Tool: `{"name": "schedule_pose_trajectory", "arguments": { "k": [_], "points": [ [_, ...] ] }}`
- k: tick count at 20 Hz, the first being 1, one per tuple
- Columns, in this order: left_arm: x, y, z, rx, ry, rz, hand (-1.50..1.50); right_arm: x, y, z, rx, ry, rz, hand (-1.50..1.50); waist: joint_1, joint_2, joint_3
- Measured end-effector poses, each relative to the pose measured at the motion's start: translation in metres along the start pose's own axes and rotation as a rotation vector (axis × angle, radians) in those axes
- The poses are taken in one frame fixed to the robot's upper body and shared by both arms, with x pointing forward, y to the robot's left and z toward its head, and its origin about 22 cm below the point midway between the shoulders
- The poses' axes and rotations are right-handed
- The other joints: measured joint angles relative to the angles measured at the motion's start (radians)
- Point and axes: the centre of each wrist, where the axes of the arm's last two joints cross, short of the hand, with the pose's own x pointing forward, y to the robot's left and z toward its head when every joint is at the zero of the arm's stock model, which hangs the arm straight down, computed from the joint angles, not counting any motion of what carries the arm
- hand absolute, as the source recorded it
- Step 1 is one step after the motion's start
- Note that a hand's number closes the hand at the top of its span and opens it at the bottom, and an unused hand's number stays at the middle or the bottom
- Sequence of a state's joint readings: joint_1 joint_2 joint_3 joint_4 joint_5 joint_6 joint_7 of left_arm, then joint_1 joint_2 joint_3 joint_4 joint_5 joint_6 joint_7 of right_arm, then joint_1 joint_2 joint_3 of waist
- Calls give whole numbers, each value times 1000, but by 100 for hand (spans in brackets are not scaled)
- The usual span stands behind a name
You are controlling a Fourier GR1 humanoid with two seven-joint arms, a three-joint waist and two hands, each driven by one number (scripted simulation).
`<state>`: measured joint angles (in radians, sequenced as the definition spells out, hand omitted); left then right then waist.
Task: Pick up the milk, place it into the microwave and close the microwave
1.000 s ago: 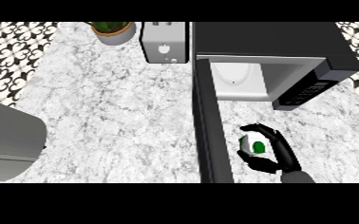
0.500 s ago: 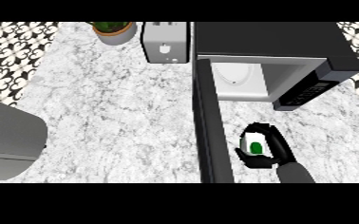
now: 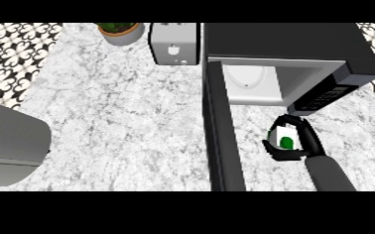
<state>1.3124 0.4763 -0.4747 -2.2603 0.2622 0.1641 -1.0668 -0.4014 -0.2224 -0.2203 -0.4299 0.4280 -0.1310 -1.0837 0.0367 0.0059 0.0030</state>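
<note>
Right robot hand point(image 3: 304, 141) curled round milk point(image 3: 284, 139) | just before open microwave point(image 3: 282, 59) | door point(image 3: 222, 129) swung out over bench point(image 3: 124, 114)

The milk point(image 3: 285, 138) is a small white carton with a green mark on its face, held just in front of the microwave's point(image 3: 282, 54) open cavity and a little right of its door point(image 3: 222, 134). The microwave is a black box with a pale interior and a keypad panel at its right front corner. Its dark door stands swung fully open, reaching forward from the cavity's left edge.
</note>
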Motion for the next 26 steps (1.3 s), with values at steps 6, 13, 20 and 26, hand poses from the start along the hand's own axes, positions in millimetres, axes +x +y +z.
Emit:
{"name": "schedule_pose_trajectory", "arguments": {
  "k": [6,13,20,26],
  "points": [
    [-3,5,-2,10,0,7,-150,5,2,-16,26,-53,-75,150,-10,-4,-1],
    [3,13,2,27,19,-5,-150,27,6,-50,39,-158,-91,150,-24,-12,-3],
    [-1,19,7,32,39,-12,-150,62,0,-96,-18,-179,-44,150,-27,-12,-4],
    [-7,36,5,38,43,-22,-150,90,-13,-141,12,-132,-33,150,-19,-9,-4]
  ]
}}
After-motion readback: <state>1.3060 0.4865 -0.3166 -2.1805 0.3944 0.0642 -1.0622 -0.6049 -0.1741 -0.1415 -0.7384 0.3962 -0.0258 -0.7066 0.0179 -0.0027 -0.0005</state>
